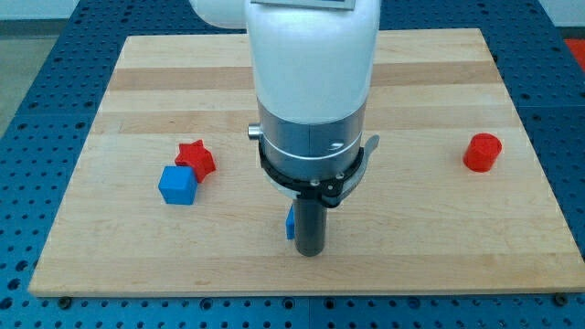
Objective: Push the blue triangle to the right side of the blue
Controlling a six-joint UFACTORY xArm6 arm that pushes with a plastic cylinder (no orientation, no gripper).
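Nearest the camera: my tip [312,253], the rod's lower end, down on the tabletop [430,265] just below the view's centre. The end effector is this plain rod; nothing on it opens, closes or clamps, so no jaw state applies.

Left to right:

- Blue cube [177,185], left of centre. Judged to be the "blue" the task means, since it is the only other blue piece in sight.
- Red star [196,158], just above and to the right of the cube, touching it or nearly so; contact cannot be settled.
- Blue triangle [290,223], the task's piece. Only a thin blue sliver shows at the rod's left edge; the rest is hidden behind the rod, so its shape is taken from the task sentence. It sits behind the rod, well apart from the cube and to its right, a little lower in the view.
- Red cylinder [482,152], far right, alone, well clear of everything.

Why the tip sits so: judged, the rod is on the triangle's near side, placed to shove it mainly up the view. Gap to the cube not yet closed. The star beside the cube could get nudged if the push runs high.

Surface: pale wooden board with a smooth, striped grain. Around it is a blue perforated bench; a strip of grey floor shows at the view's top.
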